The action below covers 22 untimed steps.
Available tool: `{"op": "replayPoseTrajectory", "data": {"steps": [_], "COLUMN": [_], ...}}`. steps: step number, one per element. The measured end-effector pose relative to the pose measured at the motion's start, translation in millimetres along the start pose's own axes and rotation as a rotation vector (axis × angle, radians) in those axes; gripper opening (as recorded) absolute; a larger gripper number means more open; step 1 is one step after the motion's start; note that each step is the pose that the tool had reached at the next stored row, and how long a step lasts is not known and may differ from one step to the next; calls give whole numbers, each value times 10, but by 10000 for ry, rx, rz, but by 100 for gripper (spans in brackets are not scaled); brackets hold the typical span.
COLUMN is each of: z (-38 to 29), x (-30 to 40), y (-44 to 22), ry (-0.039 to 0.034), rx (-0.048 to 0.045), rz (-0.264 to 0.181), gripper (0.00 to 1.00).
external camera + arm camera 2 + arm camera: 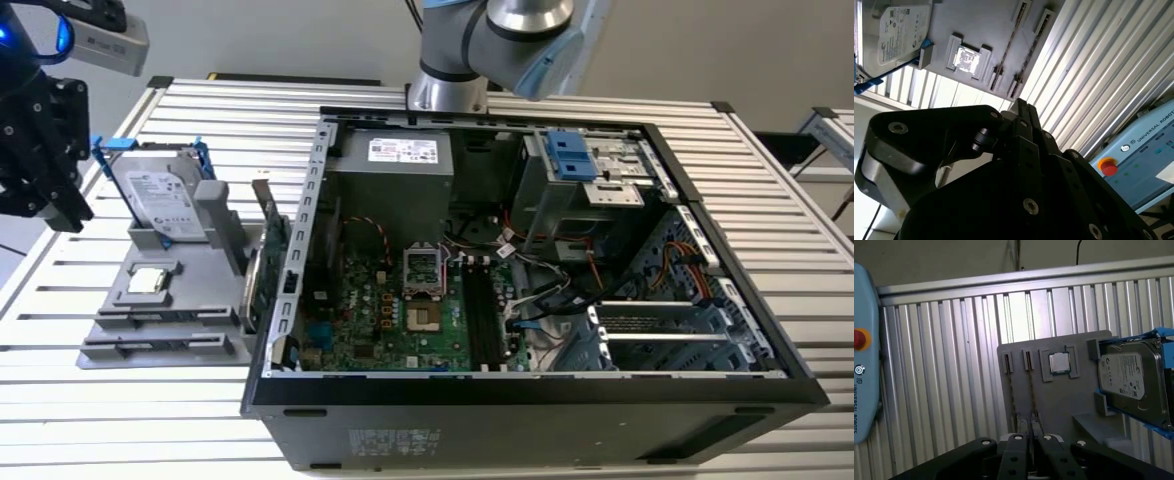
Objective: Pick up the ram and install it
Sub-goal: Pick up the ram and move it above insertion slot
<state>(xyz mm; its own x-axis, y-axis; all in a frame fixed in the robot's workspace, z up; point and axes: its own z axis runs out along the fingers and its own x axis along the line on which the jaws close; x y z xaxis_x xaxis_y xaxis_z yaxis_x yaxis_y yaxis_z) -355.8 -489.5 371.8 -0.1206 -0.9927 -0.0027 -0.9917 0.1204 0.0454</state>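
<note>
My gripper (63, 212) hangs at the exterior view's left, above the slatted table and beside the grey parts holder (200, 300). Its fingers are shut with nothing between them, as both wrist views show (1031, 438) (1021, 106). In the first wrist view, two narrow slots (1013, 385) on the grey holder (1064, 400) each carry a thin dark strip. I cannot tell whether either strip is the ram seen edge-on. The open computer case (534, 390) lies at the centre, with the motherboard's long memory slots (483, 312) facing up.
On the holder stand a silver hard drive (163, 198) in a blue frame, a small square chip (147, 281) and an upright green card (274, 250). The arm's base (447, 90) stands behind the case. A pale blue control box with a red button (860, 338) sits beside the table.
</note>
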Motion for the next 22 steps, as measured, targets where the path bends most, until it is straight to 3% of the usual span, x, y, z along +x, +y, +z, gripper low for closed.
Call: {"op": "replayPoseTrajectory", "data": {"steps": [7, 22], "z": [0, 1], "x": [0, 0], "y": [0, 0], "ry": [2, 48], "rx": [1, -2], "rz": [-39, -1047], "gripper": [0, 0]}}
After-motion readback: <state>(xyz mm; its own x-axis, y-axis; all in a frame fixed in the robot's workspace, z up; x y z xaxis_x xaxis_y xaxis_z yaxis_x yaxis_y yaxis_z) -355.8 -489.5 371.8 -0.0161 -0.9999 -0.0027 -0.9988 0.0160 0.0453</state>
